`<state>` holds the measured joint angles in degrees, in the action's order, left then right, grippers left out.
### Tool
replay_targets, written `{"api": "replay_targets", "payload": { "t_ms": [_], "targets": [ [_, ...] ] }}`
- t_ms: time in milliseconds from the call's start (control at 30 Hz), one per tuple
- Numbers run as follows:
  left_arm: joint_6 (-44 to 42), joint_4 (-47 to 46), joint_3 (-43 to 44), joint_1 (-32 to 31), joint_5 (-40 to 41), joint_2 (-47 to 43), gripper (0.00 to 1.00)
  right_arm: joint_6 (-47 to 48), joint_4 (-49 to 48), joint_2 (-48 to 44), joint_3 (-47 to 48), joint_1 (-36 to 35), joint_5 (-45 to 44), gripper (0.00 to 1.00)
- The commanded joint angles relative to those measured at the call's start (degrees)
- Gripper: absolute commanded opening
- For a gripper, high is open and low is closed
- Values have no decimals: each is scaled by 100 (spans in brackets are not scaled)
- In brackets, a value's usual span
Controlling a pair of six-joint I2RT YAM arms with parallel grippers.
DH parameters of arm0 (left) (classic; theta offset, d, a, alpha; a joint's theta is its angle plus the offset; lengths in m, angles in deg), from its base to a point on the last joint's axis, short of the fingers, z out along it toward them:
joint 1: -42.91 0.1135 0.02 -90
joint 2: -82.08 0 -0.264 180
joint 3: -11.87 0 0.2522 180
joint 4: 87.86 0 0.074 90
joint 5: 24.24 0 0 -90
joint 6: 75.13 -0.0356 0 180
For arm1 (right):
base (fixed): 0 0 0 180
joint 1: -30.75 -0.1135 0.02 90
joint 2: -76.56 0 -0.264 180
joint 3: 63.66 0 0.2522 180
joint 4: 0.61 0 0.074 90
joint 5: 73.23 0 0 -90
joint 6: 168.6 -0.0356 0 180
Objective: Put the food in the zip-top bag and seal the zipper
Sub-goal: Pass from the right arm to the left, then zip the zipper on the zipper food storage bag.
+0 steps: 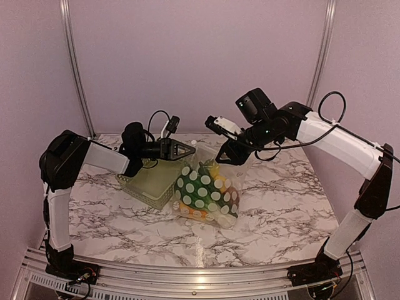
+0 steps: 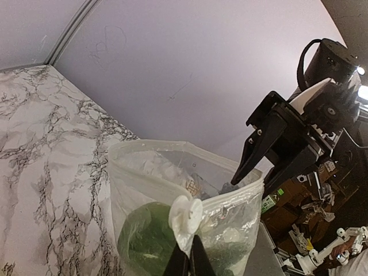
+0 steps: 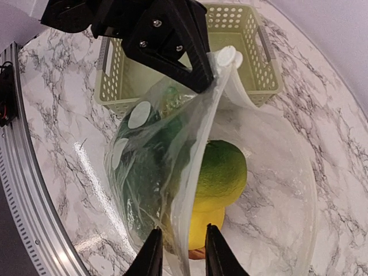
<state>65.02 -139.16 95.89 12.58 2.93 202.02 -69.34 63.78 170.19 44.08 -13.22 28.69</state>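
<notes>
The polka-dot zip-top bag [image 1: 203, 194] stands on the table, filled with the food. My left gripper [image 1: 187, 152] is shut on the bag's left top corner; in the left wrist view its fingertips [image 2: 188, 248] pinch the mouth edge by a white dot. My right gripper [image 1: 226, 156] is at the bag's right top corner. In the right wrist view it [image 3: 183, 246] is open, with the zipper edge [image 3: 198, 144] running between the jaws. Inside are a green-yellow fruit [image 3: 224, 167], a yellow piece [image 3: 206, 221] and a dark green vegetable [image 3: 144, 172].
The pale green lattice basket [image 1: 150, 182] sits on the table just left of the bag, under my left arm; it also shows in the right wrist view [image 3: 256, 40]. Metal frame rails run along the near edge and back corners.
</notes>
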Motion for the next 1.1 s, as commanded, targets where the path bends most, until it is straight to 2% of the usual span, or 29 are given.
{"api": "replay_targets", "payload": {
  "t_ms": [0, 100, 200, 267, 333, 367, 533, 633, 667, 733, 800, 900, 1067],
  "targets": [
    [-983, 1130, -11, 7, 451, -871, 0, -253, -233, -136, 157, 544, -409, 30],
    [-1829, 2113, -88, -121, 837, -1393, 0, -437, -370, -199, 353, 1026, -561, 47],
    [-2855, 3151, -195, -335, 1335, -1876, 0, -369, -492, -155, 621, 1125, -461, 64],
    [-2982, 3295, -363, -480, 1515, -2072, 0, -393, -594, -99, 744, 1119, -125, 71],
    [-2989, 3281, -523, -601, 1618, -2197, 0, -518, -829, -78, 716, 1119, 305, 97],
    [-3014, 3294, -583, -658, 1665, -2259, 0, -589, -991, -98, 660, 1118, 541, 98],
    [-3270, 3581, -705, -886, 1818, -2474, 0, -783, -2197, -416, -100, 1114, 1741, 98],
    [-3562, 3979, -725, -930, 1846, -2655, 0, -604, -2362, -396, -219, 1109, 2619, 98],
    [-3650, 4120, -724, -931, 1845, -2725, 0, -537, -2295, -335, -128, 1116, 2733, 92],
    [-3866, 4472, -720, -932, 1855, -2881, 0, -208, -2102, -222, 94, 1083, 3039, 72],
    [-4070, 4779, -749, -936, 1891, -3032, 0, 154, -1734, -88, 387, 828, 2859, 60],
    [-4253, 5114, -805, -953, 2032, -3369, 0, 730, -1100, 222, 979, 276, 2248, 60],
    [-4590, 5592, -983, -958, 2270, -3869, 0, 851, -1167, 383, 1337, -169, 1831, 60]
  ]
}}
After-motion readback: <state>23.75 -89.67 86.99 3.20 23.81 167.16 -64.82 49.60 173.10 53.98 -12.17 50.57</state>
